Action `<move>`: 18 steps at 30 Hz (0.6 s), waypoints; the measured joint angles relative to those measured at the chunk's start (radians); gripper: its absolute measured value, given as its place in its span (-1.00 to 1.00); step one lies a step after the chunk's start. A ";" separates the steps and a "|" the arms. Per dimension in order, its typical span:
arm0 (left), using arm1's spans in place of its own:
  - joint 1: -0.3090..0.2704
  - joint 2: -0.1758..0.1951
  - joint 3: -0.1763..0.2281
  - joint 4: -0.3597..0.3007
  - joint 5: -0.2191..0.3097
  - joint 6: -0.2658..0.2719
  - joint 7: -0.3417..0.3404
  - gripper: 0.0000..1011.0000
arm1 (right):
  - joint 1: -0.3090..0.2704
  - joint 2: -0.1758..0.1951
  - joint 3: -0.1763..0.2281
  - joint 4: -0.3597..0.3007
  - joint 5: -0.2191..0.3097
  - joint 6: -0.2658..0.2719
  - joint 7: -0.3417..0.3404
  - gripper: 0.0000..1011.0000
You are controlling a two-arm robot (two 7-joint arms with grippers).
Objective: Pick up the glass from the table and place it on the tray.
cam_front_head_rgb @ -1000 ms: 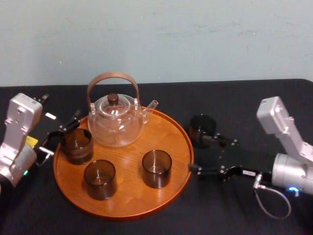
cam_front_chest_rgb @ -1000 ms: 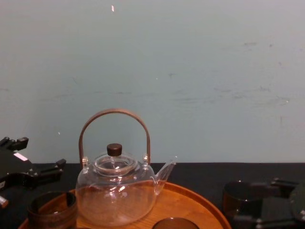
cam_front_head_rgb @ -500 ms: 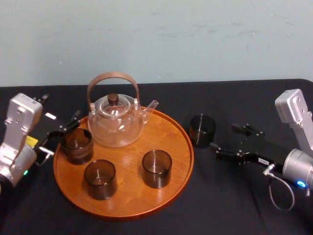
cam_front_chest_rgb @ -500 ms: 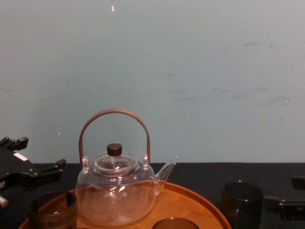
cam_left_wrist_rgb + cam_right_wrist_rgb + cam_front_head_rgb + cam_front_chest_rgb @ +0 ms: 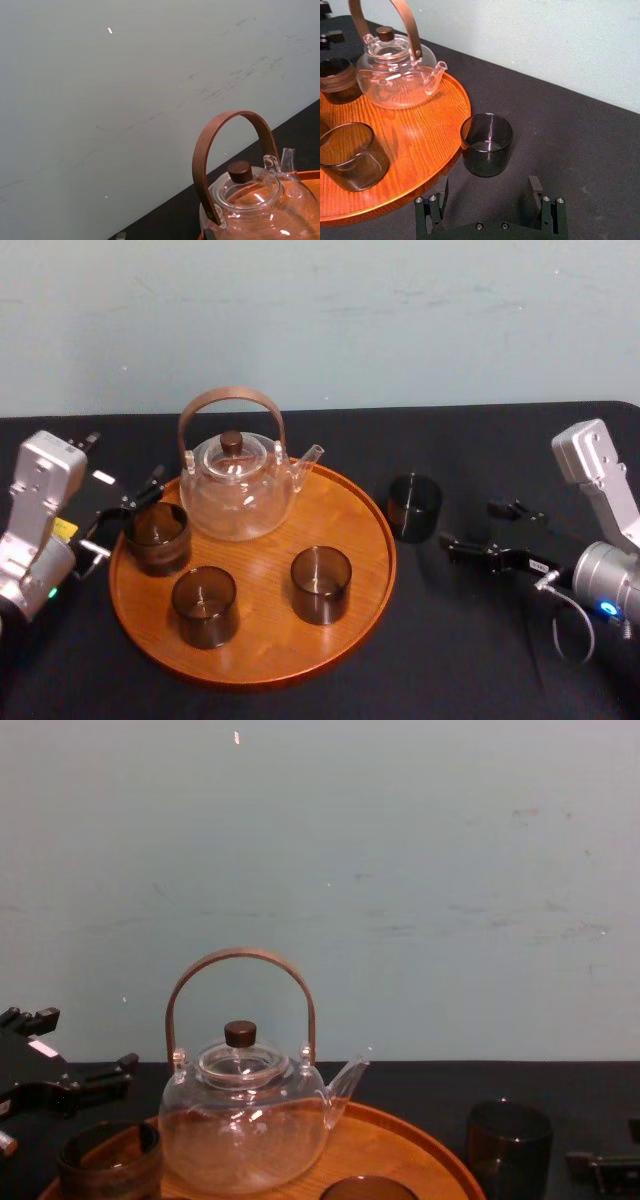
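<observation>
Right wrist view: right claw (image 5: 488, 186) open wide, nr glass (image 5: 486, 145), not touching.

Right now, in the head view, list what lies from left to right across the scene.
left gripper → clear teapot → dark glass standing on the table → right gripper

The left gripper (image 5: 128, 510) and right gripper (image 5: 468, 524) both hold fingers spread.
</observation>
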 joint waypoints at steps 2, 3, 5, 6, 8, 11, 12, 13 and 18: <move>0.000 0.000 0.000 0.000 0.000 0.000 0.000 0.98 | 0.012 -0.011 -0.003 0.013 -0.006 0.013 0.002 0.98; 0.000 0.000 0.000 0.000 0.000 0.000 0.000 0.98 | 0.017 -0.014 -0.005 0.018 -0.009 0.017 0.004 0.98; 0.000 0.000 0.000 0.000 0.000 0.000 0.000 0.98 | 0.032 -0.025 -0.010 0.031 -0.017 0.027 0.010 0.98; 0.000 0.000 0.000 0.000 0.000 0.000 0.000 0.98 | 0.037 -0.028 -0.013 0.035 -0.020 0.030 0.012 0.98; 0.000 0.000 0.000 0.000 0.000 0.000 0.000 0.98 | 0.048 -0.036 -0.017 0.045 -0.025 0.035 0.016 0.98; 0.000 0.000 0.000 0.000 0.000 0.000 0.000 0.98 | 0.075 -0.054 -0.028 0.069 -0.038 0.046 0.024 0.98; 0.000 0.000 0.000 0.000 0.000 0.000 0.000 0.98 | 0.080 -0.058 -0.030 0.074 -0.041 0.047 0.025 0.98; 0.000 0.000 0.000 0.000 0.000 0.000 0.000 0.98 | 0.086 -0.061 -0.031 0.078 -0.044 0.049 0.026 0.98; 0.000 0.000 0.000 0.000 0.000 0.000 0.000 0.98 | 0.116 -0.082 -0.041 0.108 -0.060 0.057 0.031 0.98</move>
